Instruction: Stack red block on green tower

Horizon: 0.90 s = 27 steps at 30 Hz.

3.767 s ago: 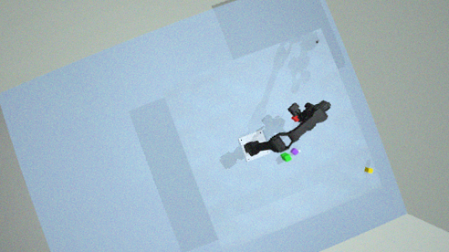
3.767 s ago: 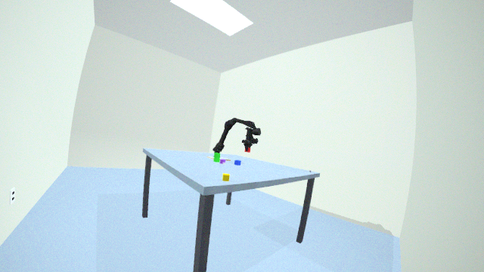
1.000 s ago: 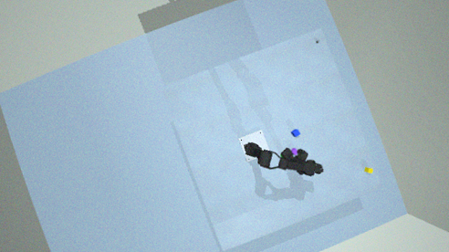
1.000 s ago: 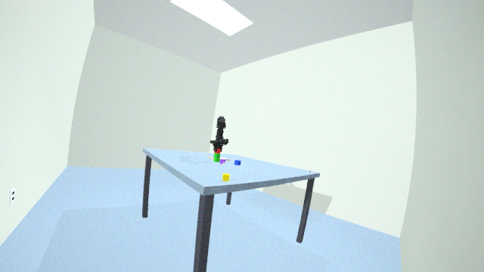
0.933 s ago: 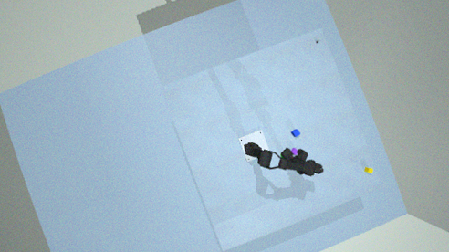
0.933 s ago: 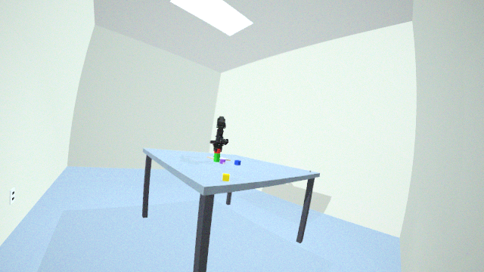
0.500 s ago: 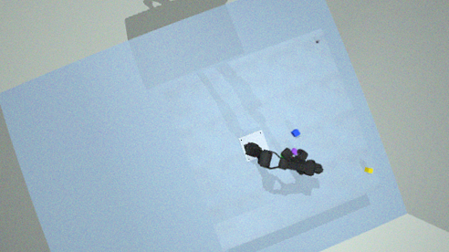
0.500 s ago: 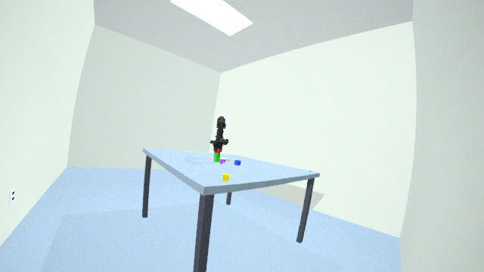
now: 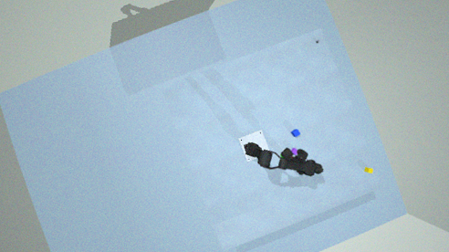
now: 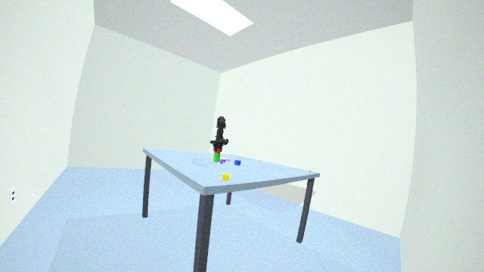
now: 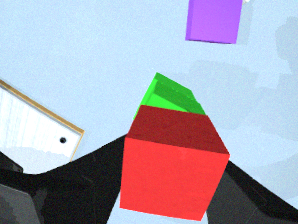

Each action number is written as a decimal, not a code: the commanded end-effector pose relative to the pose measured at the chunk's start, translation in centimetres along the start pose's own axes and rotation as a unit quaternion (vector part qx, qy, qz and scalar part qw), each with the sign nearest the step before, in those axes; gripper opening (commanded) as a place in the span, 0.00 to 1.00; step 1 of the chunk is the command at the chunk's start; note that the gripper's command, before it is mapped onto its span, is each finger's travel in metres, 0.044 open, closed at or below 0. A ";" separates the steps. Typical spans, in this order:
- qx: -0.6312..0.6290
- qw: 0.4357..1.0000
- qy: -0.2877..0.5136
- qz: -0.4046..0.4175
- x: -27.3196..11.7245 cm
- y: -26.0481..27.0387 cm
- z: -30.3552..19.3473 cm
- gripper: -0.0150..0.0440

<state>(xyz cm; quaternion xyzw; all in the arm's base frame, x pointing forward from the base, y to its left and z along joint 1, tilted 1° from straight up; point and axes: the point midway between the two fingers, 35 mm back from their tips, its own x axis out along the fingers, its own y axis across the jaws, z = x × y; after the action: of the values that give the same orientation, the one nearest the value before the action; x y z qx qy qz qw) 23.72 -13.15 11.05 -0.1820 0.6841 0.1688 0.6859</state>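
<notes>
No text, label, brand, number or sign can be read in any of the views. The blocks show plain coloured faces, and the counter [image 10: 197,177] carries no markings. The white plate [image 9: 253,143] under the arm's base, away from the counter's edges, shows only small dark dots at its corners, not characters.

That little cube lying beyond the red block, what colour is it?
Purple; the wrist view shows it best.
</notes>
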 end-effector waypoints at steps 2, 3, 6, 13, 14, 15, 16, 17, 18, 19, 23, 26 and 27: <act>0.000 1.000 0.000 0.000 0.0 0.0 0.0 0.79; 0.000 1.000 0.000 0.000 0.0 0.0 0.0 0.83; 0.000 1.000 0.000 0.000 0.0 0.0 0.0 0.97; 0.000 1.000 0.000 0.000 0.0 0.0 0.0 1.00; 0.000 1.000 0.000 0.000 0.0 0.0 0.0 1.00; 0.000 1.000 0.000 0.000 0.0 0.0 0.0 1.00; 0.000 1.000 0.000 0.000 0.0 0.0 0.0 1.00; 0.000 1.000 0.000 0.000 0.0 0.0 0.0 1.00; 0.000 1.000 0.000 0.000 0.0 0.0 0.0 1.00; 0.000 1.000 0.000 0.000 0.0 0.0 0.0 1.00; 0.000 1.000 0.000 0.000 0.0 0.0 0.0 1.00; 0.000 1.000 0.000 0.000 0.0 0.0 0.0 1.00; 0.000 1.000 0.000 0.000 0.0 0.0 0.0 1.00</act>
<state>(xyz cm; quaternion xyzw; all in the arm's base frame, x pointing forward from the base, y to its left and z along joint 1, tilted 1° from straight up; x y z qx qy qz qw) 23.72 -13.15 11.05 -0.1822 0.6841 0.1687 0.6859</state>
